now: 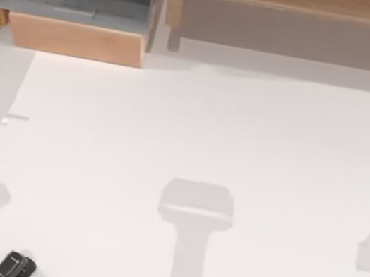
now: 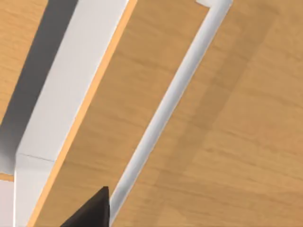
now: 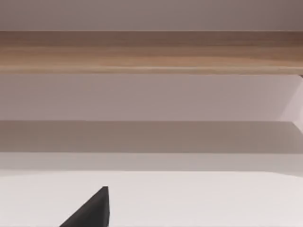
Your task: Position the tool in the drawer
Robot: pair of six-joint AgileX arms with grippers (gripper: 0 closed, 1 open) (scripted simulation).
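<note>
A black tip of the left gripper [image 2: 92,212] pokes up right at the near edge of the left wrist view. I cannot tell if this gripper is spread wide or pinched together. Just past that tip there is a wood panel [image 2: 222,142], very close, with a thin white strip [image 2: 170,101] running slantwise across it. A wider white band [image 2: 71,90] lies beside the strip, slanted too, so this wrist looks turned at an angle to the wood.

The right gripper [image 3: 92,212] shows the same kind of black tip at the near edge of its own wrist view. I cannot tell whether it is spread or pinched either. Ahead of that tip is bare white table [image 3: 189,198], then a shady grey band, and far beyond sits the long wooden cabinet [image 3: 151,49]. Its wood edge runs straight and flat across, so this wrist looks held level, facing the cabinet.

From above, the tool [image 1: 14,267] lies on the table [image 1: 208,128] at the near edge, on the left side. It is small and black, with light grey marks too small to read. It rests alone, touching nothing else. Soft grey shadows [image 1: 195,212] fall on the table farther right.

The drawer [image 1: 73,38] is at the far left, well apart from the tool. It is pulled out, and its grey floor shows behind the tan front. The cabinet [image 1: 302,1] runs along the far right.
</note>
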